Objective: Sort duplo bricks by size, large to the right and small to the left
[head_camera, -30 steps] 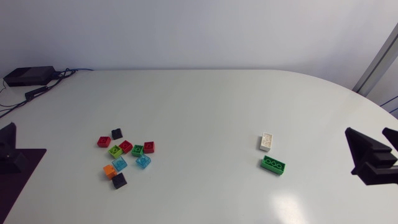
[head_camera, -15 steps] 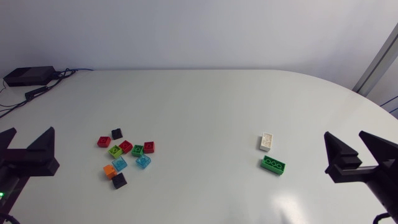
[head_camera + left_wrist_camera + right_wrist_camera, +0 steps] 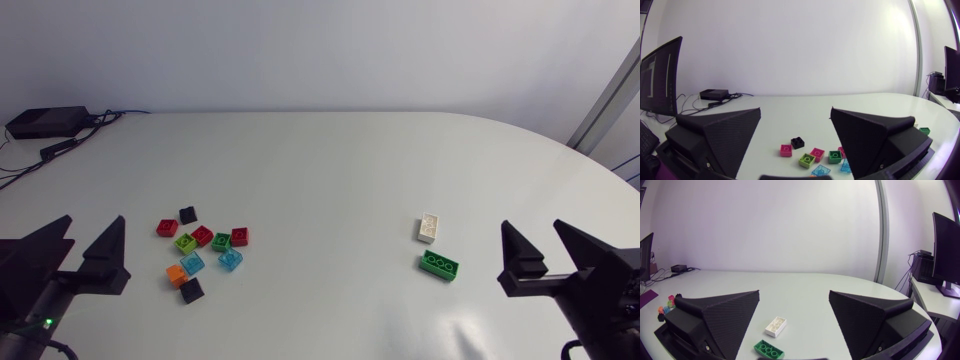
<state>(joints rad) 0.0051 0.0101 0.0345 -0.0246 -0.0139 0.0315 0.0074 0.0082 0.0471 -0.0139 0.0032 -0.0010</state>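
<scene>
Several small bricks in red, green, lime, cyan, orange and black form a cluster [image 3: 203,250] at the table's left. A white large brick [image 3: 428,228] and a green large brick [image 3: 440,265] lie side by side at the right. My left gripper [image 3: 96,222] stands open and empty just left of the cluster. In the left wrist view the cluster [image 3: 810,156] lies ahead of the gripper [image 3: 796,112], between its fingers. My right gripper [image 3: 530,226] is open and empty, right of the green brick. Its wrist view shows the white brick [image 3: 776,326] and green brick [image 3: 769,349] ahead of the gripper [image 3: 794,294].
A black box [image 3: 45,122] with cables sits at the table's back left corner. The table's edge [image 3: 600,165] curves round at the right.
Both grippers have come in from the side edges toward the bricks. The left fingers now stand wider apart. No brick has moved.
</scene>
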